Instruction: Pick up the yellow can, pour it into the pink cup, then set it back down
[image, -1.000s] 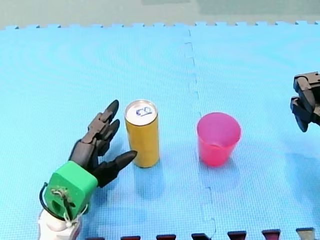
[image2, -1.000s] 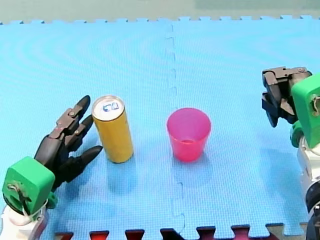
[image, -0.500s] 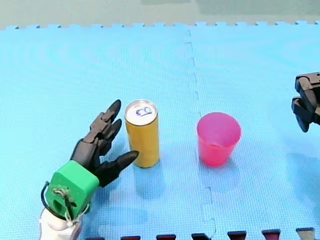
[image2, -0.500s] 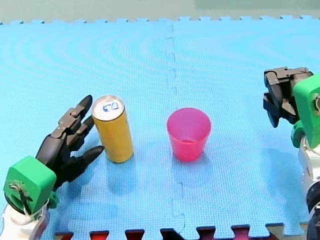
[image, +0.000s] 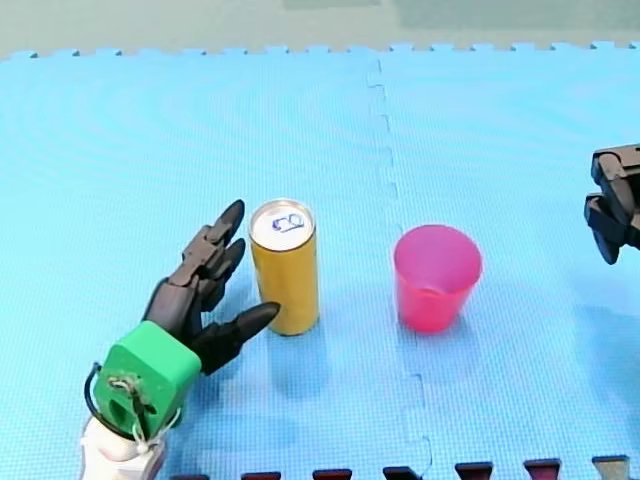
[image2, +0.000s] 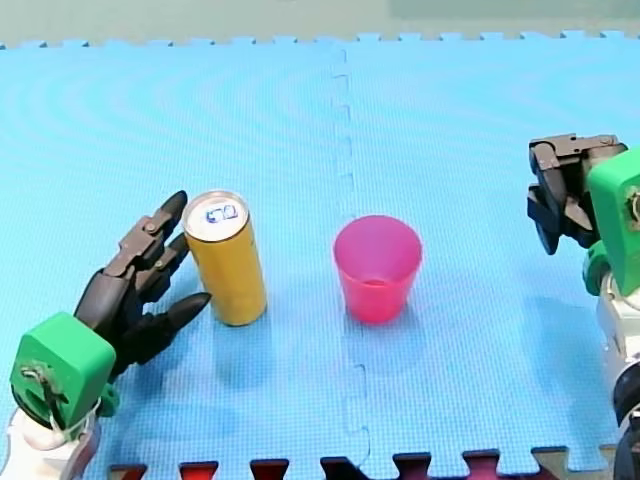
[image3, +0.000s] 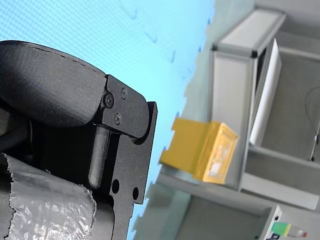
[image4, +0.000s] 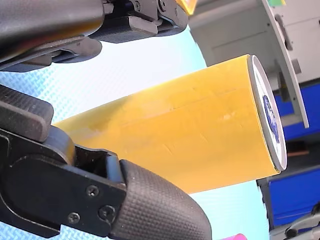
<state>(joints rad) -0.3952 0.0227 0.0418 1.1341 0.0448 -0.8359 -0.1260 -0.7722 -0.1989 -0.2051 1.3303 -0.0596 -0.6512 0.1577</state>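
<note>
The yellow can (image: 284, 272), silver-topped with blue marks, is showing left of the pink cup (image: 436, 277) on the dimpled blue mat (image: 480, 130).

Comes in from the near left with the left hand (image: 200, 290), empty, green wrist (image: 145, 375) nearest. Holds the right hand (image2: 558, 195), also empty, at the right edge, farther back.

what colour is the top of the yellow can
The can's lid is silvery white with a small blue marking, clearest in the first head view.
</note>
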